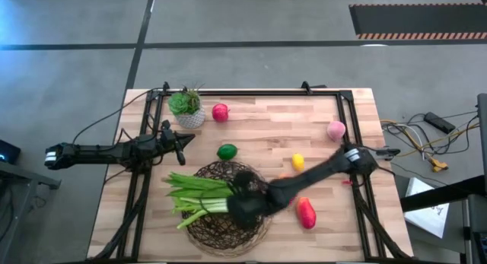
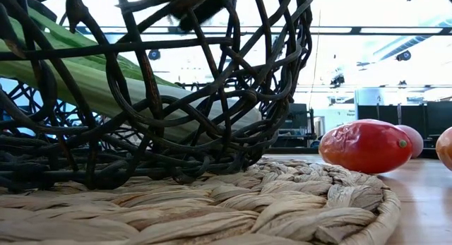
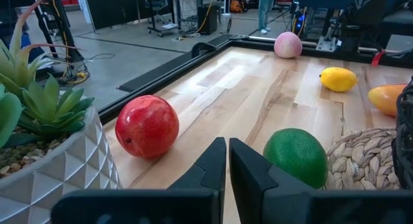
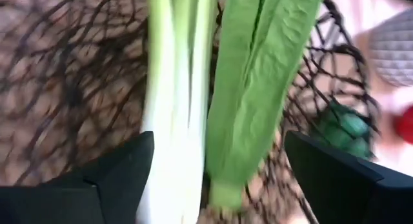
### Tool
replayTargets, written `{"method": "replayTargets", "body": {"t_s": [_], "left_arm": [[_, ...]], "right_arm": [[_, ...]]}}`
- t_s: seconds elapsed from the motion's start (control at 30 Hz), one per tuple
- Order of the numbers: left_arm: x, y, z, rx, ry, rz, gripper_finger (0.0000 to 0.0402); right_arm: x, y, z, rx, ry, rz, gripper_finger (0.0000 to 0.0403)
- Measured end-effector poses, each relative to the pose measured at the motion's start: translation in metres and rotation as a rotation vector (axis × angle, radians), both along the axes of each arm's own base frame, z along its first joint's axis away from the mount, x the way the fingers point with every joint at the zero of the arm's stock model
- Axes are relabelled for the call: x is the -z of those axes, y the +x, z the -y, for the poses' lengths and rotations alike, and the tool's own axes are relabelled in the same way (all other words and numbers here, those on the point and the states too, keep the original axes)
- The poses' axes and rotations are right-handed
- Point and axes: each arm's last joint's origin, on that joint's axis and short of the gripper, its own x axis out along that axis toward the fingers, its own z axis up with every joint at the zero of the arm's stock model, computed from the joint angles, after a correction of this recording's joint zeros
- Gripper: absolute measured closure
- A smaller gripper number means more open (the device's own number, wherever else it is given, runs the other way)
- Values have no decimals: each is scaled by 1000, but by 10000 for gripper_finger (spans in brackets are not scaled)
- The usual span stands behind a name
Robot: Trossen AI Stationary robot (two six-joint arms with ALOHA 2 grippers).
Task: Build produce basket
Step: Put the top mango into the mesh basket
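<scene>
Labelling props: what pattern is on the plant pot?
White plant pot with raised triangular facets, clearest in the left wrist view.

A small potted plant (image 1: 186, 106) in a white faceted pot stands at the upper left of the wooden table (image 1: 266, 131) in the high view. A round woven straw mat (image 2: 233, 202) fills the bottom of the low view. Loose cables (image 1: 422, 138) lie on the grey floor at the right edge.
</scene>
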Motion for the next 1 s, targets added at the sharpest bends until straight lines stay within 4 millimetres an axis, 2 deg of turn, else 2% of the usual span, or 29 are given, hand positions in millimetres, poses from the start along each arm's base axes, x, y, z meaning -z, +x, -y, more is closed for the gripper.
{"method": "replayTargets", "body": {"t_s": [0.13, 0.23, 0.33, 0.43, 0.6, 0.7, 0.77, 0.87, 1.0], "left_arm": [[0, 0, 0, 0, 0, 0, 398], [0, 0, 0, 0, 0, 0, 398], [0, 0, 0, 0, 0, 0, 398], [0, 0, 0, 1, 0, 0, 398], [0, 0, 0, 0, 0, 0, 398], [0, 0, 0, 0, 0, 0, 398], [0, 0, 0, 1, 0, 0, 398], [0, 0, 0, 0, 0, 0, 398], [0, 0, 0, 0, 0, 0, 398]], "right_arm": [[-14, -42, -31, -26, -10, -31, 78], [-15, -76, -53, -32, -11, -34, 78], [-14, -114, -66, 31, -39, 2, 79], [-7, -150, -67, 197, -52, 75, 79], [19, -197, -48, 570, 72, 143, 79], [36, -210, -34, 770, 163, 200, 79], [49, -214, -25, 819, 160, 211, 79], [61, -210, -11, 865, 156, 215, 78], [71, -194, 4, 870, 172, 200, 68]]}}
